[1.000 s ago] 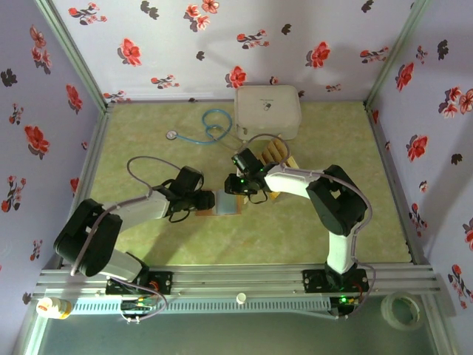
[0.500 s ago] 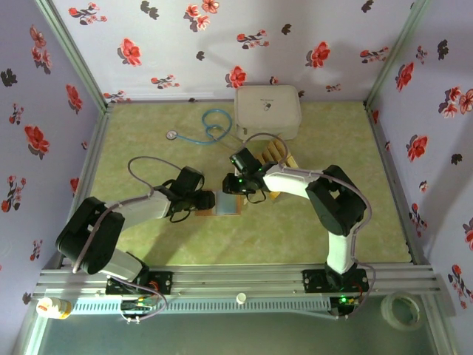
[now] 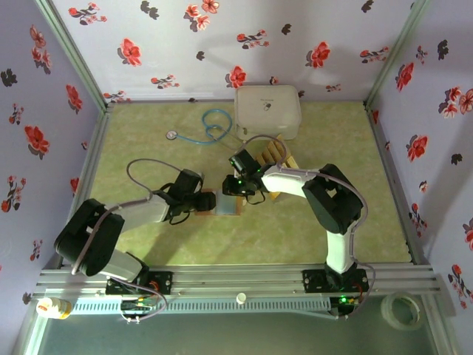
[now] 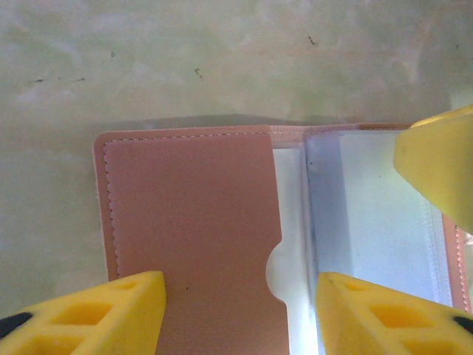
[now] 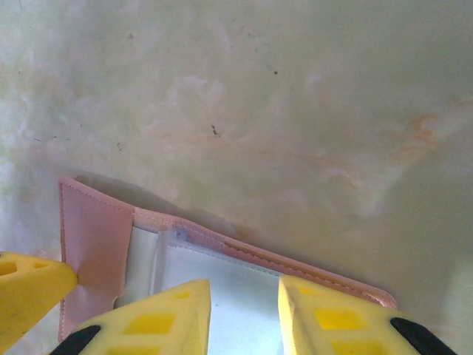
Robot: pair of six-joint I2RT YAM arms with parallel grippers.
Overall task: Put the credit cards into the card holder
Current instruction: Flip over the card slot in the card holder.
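The card holder [image 3: 223,204] lies open on the green table between my two grippers. In the left wrist view its reddish-brown flap [image 4: 192,222] is on the left and its pale grey-blue sleeves [image 4: 369,222] on the right. My left gripper [image 4: 236,318] is open, low over the holder, one finger over the brown flap and the other over the sleeves. My right gripper [image 5: 244,318] stands open by a narrow gap over the pale sleeve [image 5: 244,281], with nothing between its fingers. The golden-yellow credit cards [image 3: 277,154] lie behind the right gripper [image 3: 235,188], near the white case.
A big white rounded case [image 3: 267,111] stands at the back centre, with a blue stethoscope [image 3: 214,124] to its left. Flowered walls close in the table on three sides. A tape roll [image 3: 403,310] and a small bottle [image 3: 52,305] lie beyond the near rail.
My left gripper's jaws have widened a little over the card holder. The right gripper has edged slightly left over it. The holder stays open in place.
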